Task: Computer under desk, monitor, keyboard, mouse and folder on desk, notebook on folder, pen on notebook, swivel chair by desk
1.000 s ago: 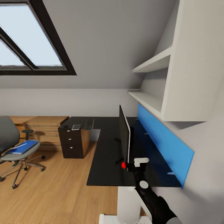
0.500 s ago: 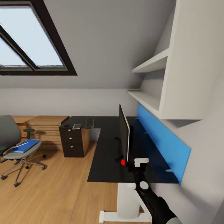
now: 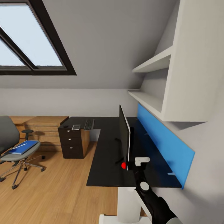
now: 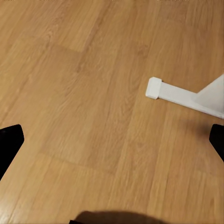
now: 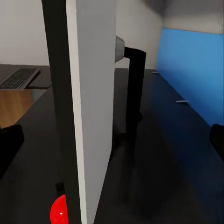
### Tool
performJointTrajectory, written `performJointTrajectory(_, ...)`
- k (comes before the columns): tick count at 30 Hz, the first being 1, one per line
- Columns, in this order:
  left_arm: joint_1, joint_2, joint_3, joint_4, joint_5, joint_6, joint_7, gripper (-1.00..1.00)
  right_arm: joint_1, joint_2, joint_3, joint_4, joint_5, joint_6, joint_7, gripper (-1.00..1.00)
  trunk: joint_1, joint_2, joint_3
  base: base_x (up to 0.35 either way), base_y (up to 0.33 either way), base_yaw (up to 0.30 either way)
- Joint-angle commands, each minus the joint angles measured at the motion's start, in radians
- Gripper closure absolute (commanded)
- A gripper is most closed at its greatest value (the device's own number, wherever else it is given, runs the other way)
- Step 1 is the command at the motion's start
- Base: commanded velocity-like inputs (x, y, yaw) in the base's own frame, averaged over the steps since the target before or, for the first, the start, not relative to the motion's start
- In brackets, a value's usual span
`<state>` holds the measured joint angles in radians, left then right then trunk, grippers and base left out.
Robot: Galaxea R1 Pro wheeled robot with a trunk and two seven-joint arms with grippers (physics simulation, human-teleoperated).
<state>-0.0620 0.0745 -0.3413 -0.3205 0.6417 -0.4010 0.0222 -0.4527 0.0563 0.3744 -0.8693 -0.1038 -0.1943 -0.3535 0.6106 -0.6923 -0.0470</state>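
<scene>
The monitor stands edge-on upon the black desk, its near edge between the spread, unclenched fingers of the right gripper. The keyboard lies at the desk's far end. The blue folder rests on the swivel chair, well apart from the desk. The left gripper hangs released — above bare wooden floor.

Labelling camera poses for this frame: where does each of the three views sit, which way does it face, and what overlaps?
Head view: high, facing forward and down at the desk, monitor and chair; right arm shows.
Left wrist view: aimed down at the wood floor and the desk's white foot; dark fingertips at both edges.
Right wrist view: low over the desk, facing the monitor's edge; fingertips show.
Shared by head and right wrist: monitor, keyboard, blue panel.
</scene>
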Motion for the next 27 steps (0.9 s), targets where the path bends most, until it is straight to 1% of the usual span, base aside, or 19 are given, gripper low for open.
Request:
performJointTrajectory(1,-0.001,0.001,-0.008,0.0,0.009,-0.004,0.002,-1.0,-0.001,0.0,0.004,0.001,-0.01,-0.015,-0.005,-1.0,0.0,-0.002,-0.002,0.008,0.0,0.0)
performJointTrajectory(4,-0.001,0.001,-0.008,0.0,0.009,-0.004,0.002,-1.0,-0.001,0.0,0.004,0.001,-0.01,-0.033,-0.006,-1.0,0.0,-0.002,-0.002,0.005,0.0,0.0)
performJointTrajectory(9,-0.001,0.001,-0.008,0.0,0.01,-0.004,0.002,-1.0,-0.001,-0.001,0.004,0.007,-0.01,-0.042,-0.004,-1.0,0.0,-0.002,-0.002,0.002,0.0,0.0)
performJointTrajectory(27,-0.001,0.001,-0.008,0.0,0.01,-0.004,0.002,-1.0,-0.001,0.0,0.005,0.014,-0.01,-0.045,-0.002,-1.0,0.0,-0.002,-0.002,0.0,0.0,0.0)
